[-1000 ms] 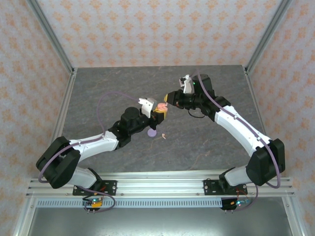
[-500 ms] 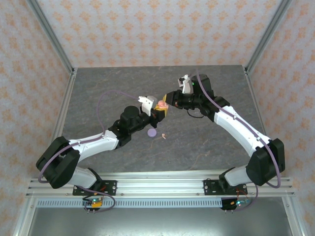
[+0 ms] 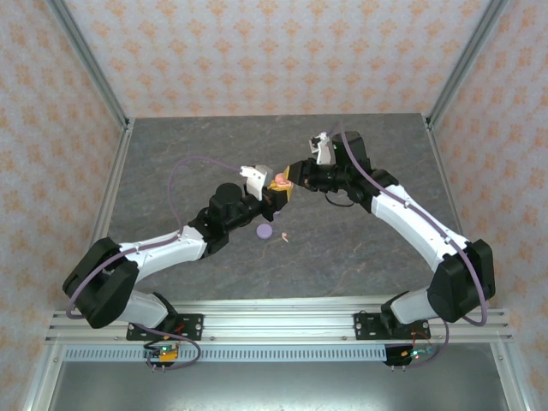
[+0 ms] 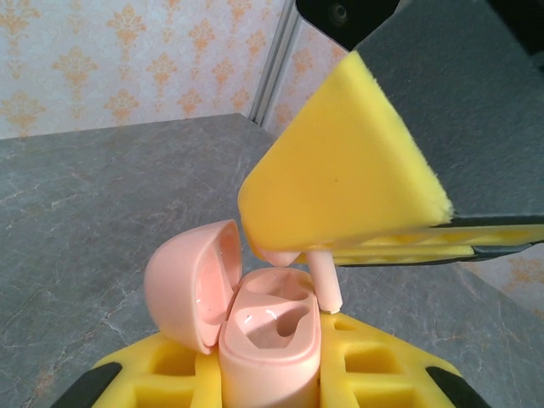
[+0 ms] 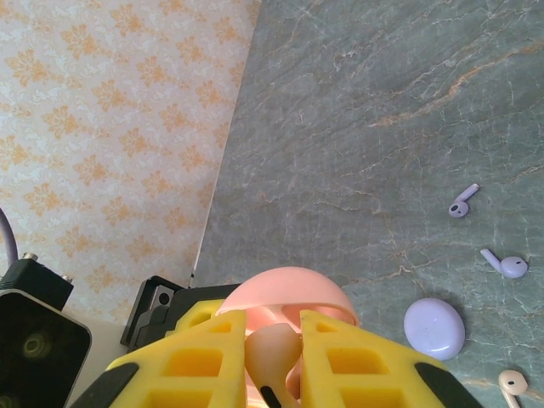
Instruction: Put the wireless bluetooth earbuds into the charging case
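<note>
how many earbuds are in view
4. One pink earbud is pinched by the right gripper over the open pink case; two purple earbuds and a second pink earbud lie loose on the table.

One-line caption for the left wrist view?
Right gripper holds pink earbud stem-down over open pink case gripped by left gripper.

Smooth glossy plastic is showing on the pink case and earbud — finger pads are looking like matt porous foam, tabletop like matt veined stone.
</note>
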Controlling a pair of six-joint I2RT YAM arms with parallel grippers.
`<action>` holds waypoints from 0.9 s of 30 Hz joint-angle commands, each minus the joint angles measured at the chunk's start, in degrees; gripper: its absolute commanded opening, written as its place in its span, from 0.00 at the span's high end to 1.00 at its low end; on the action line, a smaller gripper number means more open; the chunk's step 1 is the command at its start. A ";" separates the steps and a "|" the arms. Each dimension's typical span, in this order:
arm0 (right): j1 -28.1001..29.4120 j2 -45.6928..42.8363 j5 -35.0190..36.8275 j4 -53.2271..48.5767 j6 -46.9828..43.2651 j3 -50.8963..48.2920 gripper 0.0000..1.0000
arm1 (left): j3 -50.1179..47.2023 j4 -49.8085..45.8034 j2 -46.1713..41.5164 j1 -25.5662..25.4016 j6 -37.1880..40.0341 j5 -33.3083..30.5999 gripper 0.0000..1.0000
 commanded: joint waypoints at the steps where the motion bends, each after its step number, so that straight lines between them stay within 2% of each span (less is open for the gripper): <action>1: 0.42 0.20 1.00 1.50 0.58 -0.82 0.82 | 2.65 1.44 -0.23 -0.57 -0.21 0.09 0.85; 15: 0.44 -1.30 4.86 3.50 1.79 -0.90 0.85 | 3.41 -2.67 0.38 -0.65 0.52 -0.19 0.86; 17: 0.42 -2.13 7.04 2.70 1.33 -1.26 0.85 | 4.34 -6.29 0.35 -0.65 1.20 -1.94 0.86; 22: 0.42 -3.06 15.63 -6.53 -2.97 -0.64 0.85 | 5.38 -15.12 -0.13 -0.65 3.03 -8.60 0.86; 27: -0.34 -1.51 23.76 -14.23 -5.37 -1.89 0.85 | 5.47 -20.50 -1.86 -0.65 4.07 -10.84 0.86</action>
